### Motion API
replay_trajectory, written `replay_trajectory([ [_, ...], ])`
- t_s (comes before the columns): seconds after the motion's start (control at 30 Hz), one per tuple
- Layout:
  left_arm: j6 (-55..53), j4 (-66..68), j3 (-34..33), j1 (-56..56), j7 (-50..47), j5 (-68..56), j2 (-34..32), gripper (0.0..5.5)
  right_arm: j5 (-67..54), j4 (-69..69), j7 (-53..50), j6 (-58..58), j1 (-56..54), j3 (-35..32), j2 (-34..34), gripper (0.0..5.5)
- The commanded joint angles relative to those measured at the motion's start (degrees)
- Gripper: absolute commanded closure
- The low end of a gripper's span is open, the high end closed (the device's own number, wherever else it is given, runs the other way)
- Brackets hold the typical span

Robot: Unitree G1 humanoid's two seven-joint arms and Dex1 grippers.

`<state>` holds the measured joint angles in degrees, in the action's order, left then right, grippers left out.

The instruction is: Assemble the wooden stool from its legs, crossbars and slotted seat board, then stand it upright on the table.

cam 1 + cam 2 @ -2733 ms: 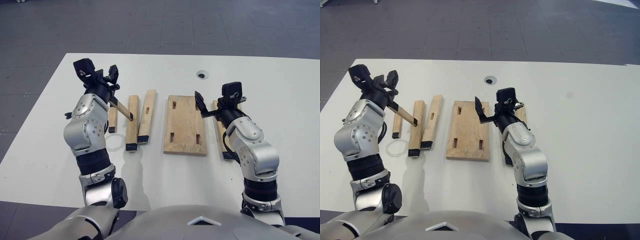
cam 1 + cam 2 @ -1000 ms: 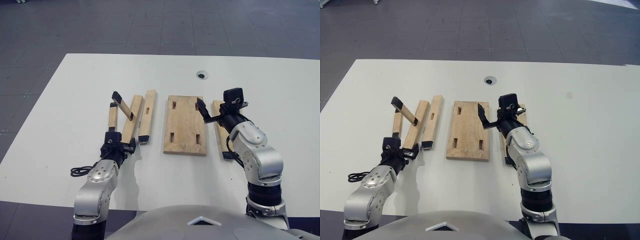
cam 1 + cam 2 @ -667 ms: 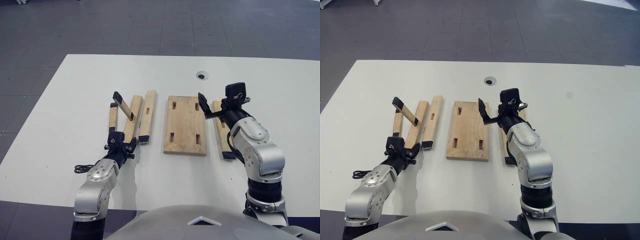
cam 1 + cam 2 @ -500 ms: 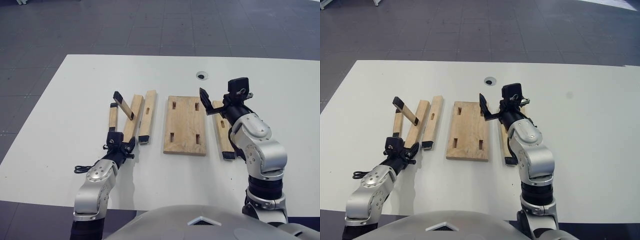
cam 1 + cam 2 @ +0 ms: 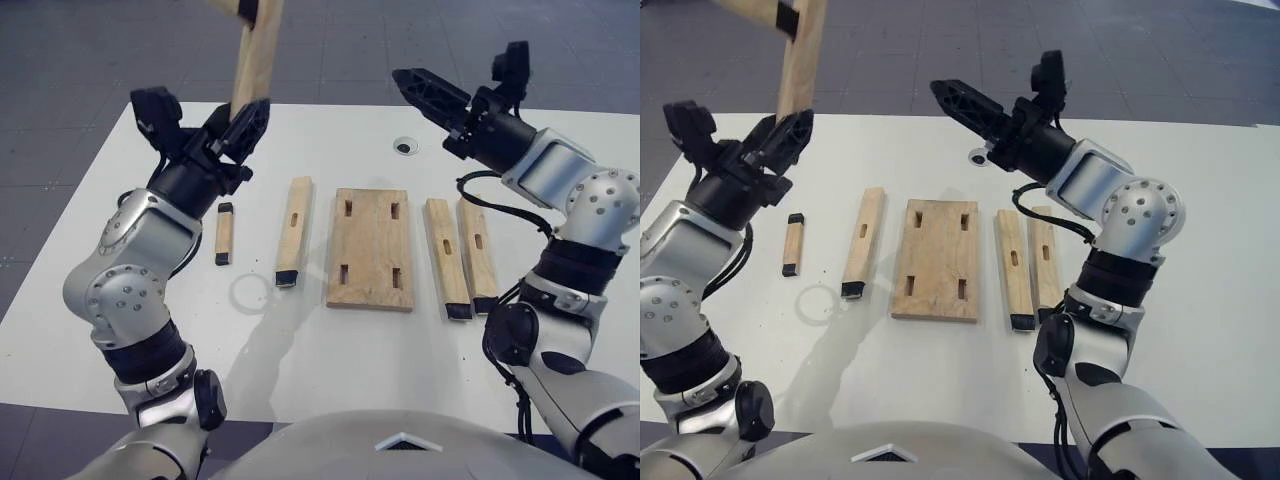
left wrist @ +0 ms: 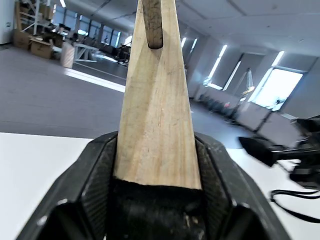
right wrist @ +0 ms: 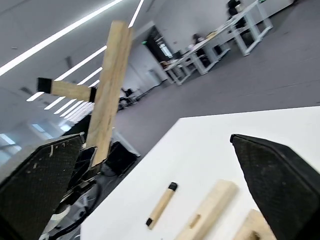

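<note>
Clamped flat pale wooden leg [image 5: 255, 50] upright in left pincer [image 5: 238, 120], with thin crossbar [image 7: 67, 89] pegged through slot. Held right pincer [image 5: 460, 75] wide open, empty, above white table [image 5: 360, 350].

The head views' top edge is cutting off the raised leg [image 5: 255, 50] and its crossbar [image 5: 755, 12]; the left gripper [image 6: 156, 152] is covering the leg's lower end.
</note>
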<state>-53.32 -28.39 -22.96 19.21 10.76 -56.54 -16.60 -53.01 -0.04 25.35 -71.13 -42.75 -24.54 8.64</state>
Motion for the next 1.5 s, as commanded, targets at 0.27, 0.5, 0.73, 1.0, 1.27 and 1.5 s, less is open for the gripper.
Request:
replay_trajectory([
  [0.27,-7.2,1.7,6.4,2.0,3.0,-24.8,-5.3,3.44,-16.7,-1.1,13.4,-9.4,-5.5,5.5,5.4,0.02],
  [0.5,-5.5,1.3,10.1,0.9,2.7,-27.0,-6.3,3.44,-15.4,0.9,13.1,-6.7,-5.2,8.5,6.2,0.02],
  [0.73,-4.1,1.7,11.4,-0.5,3.6,-27.0,-7.9,3.44,-17.4,5.8,15.3,-6.0,-7.1,7.5,7.9,1.29],
  [1.0,-3.5,1.7,13.5,-2.3,6.0,-26.0,-10.0,3.44,-19.9,5.8,18.5,-7.1,-7.6,8.2,8.7,2.57],
  [1.27,-2.6,2.4,14.1,-3.6,9.0,-26.0,-12.5,3.44,-21.6,5.5,21.9,-9.5,-8.3,8.7,10.6,3.42],
  [1.5,-1.0,4.4,14.2,-3.1,9.1,-23.8,-13.0,3.14,-21.1,5.5,24.3,-9.8,-8.5,10.0,12.5,3.42],
])
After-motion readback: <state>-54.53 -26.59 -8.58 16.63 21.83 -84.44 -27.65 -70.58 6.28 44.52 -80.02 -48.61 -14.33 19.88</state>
